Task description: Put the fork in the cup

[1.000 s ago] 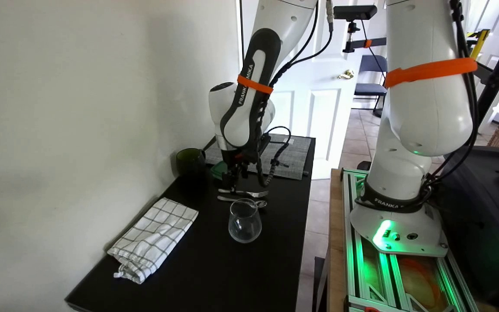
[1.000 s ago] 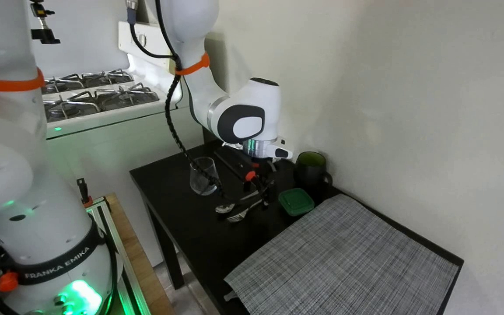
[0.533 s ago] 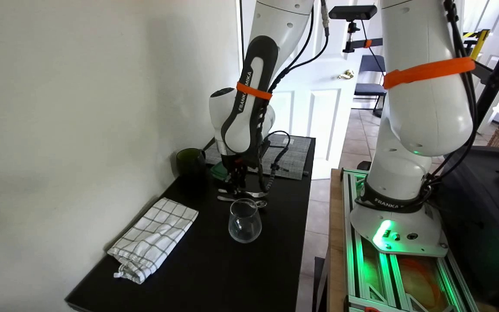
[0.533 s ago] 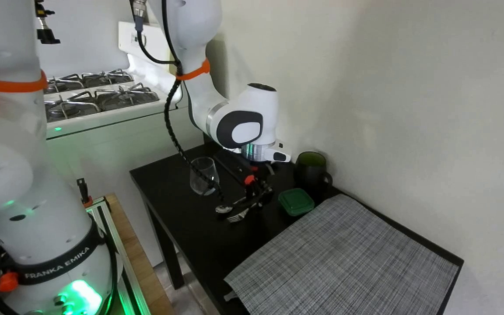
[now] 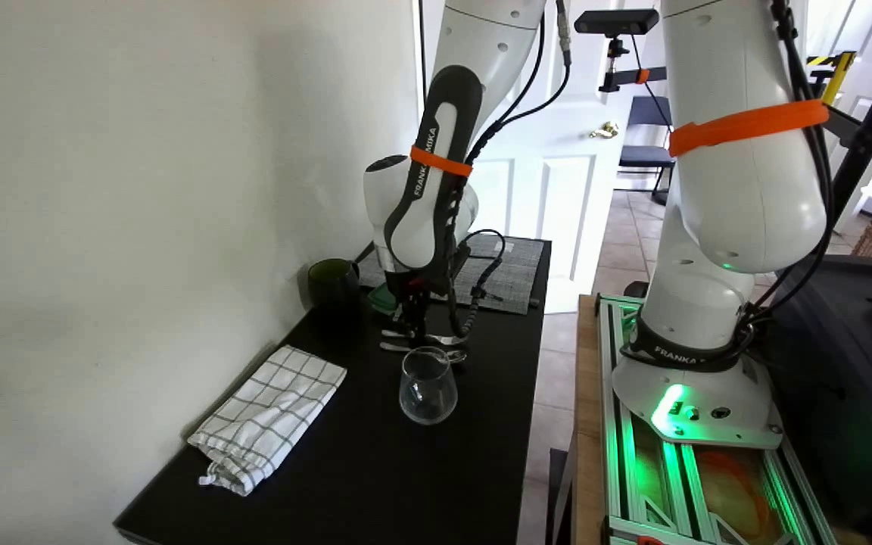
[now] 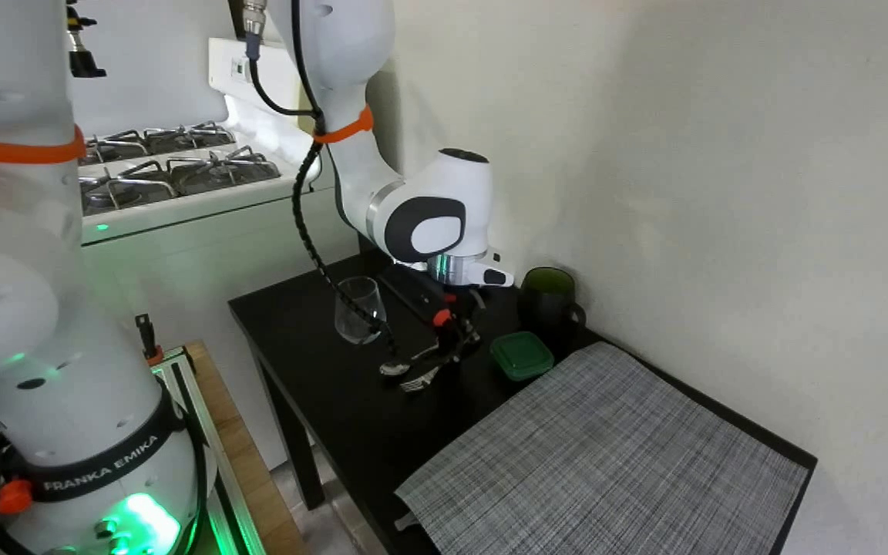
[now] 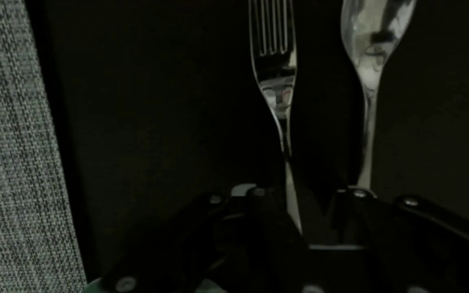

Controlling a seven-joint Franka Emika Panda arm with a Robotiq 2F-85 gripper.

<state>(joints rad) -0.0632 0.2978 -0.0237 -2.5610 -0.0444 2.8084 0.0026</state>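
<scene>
In the wrist view the silver fork (image 7: 275, 77) lies flat on the black table, and its handle runs down between my fingers. My gripper (image 7: 301, 195) is low over the handles, its jaws partly closed with a gap still showing; the handle is nearer the left finger. A spoon (image 7: 368, 77) lies parallel to the fork, its handle passing behind the right finger. Both exterior views show a clear stemless glass (image 5: 428, 387) near the spoon and a dark green mug (image 6: 546, 302) by the wall. I cannot tell which is the cup. The glass looks empty.
Close to the mug is a green lidded container (image 6: 522, 355). A grey woven placemat (image 6: 621, 462) covers one end of the table. The checked cloth (image 5: 269, 418) lies along the wall side. A black cable (image 6: 305, 208) hangs from the arm across the glass.
My gripper has come down toward the cutlery and shifted slightly toward the glass. Its fingers have drawn closer together. Fork, spoon and glass have stayed in place.
</scene>
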